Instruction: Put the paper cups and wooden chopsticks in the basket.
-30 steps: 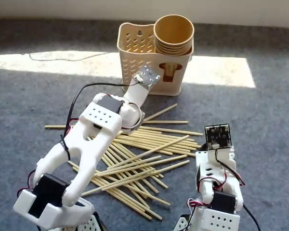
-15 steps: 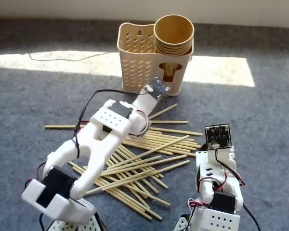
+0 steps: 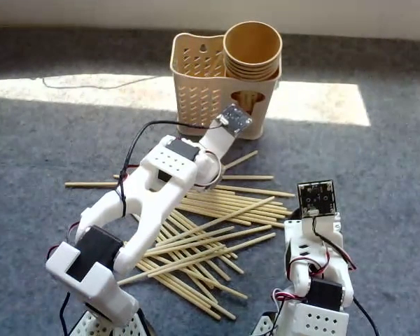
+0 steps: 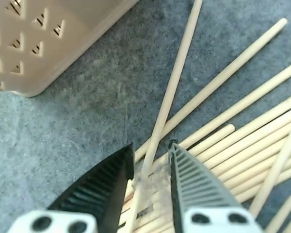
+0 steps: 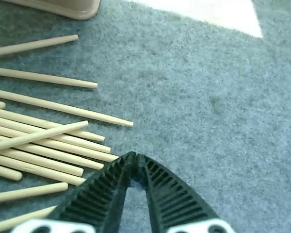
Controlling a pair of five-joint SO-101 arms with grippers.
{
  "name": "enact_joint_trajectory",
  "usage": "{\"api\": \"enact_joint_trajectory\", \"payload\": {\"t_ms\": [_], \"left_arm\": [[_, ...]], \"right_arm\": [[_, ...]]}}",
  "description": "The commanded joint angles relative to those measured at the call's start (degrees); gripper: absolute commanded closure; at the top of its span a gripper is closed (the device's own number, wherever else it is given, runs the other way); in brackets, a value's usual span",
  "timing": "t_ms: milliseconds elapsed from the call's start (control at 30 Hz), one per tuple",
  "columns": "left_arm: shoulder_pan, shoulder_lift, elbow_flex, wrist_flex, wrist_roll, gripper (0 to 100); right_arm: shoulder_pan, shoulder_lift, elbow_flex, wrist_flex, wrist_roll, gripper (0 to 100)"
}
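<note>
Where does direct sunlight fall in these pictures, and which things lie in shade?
High view: a sunlit band crosses the carpet on both sides of the basket; the chopsticks lie in shade. Right wrist view: a sunlit patch beyond the right gripper. Left wrist view: even shade around the left gripper.

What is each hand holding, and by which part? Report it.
Nothing is held. The left hand is open astride one wooden chopstick, not clamping it. The right hand is shut and empty.
</note>
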Motion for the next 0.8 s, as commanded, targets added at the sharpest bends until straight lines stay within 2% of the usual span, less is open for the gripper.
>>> {"api": "enact_joint_trajectory", "payload": {"t_ms": [0,133,333,567,767], "left_arm": [[-0.4,-0.48,-1.36,-0.62,-0.62,89],[-0.4,-0.48,-0.66,-0.62,-4.75,94],[-0.66,3.82,-2.07,-0.53,-4.75,94],[-0.4,5.49,-6.37,5.45,-4.57,94],[-0.75,5.76,-6.46,5.63,-4.57,94]], "right_arm": [[-0.31,-0.4,6.11,-1.27,-0.53,99.2],[-0.31,-0.4,6.11,-1.27,-0.53,99.2],[-0.31,-0.4,6.11,-1.27,-0.53,99.2],[-0.31,-0.4,6.11,-1.27,-0.53,99.2],[-0.31,-0.4,6.11,-1.27,-0.53,99.2]]}}
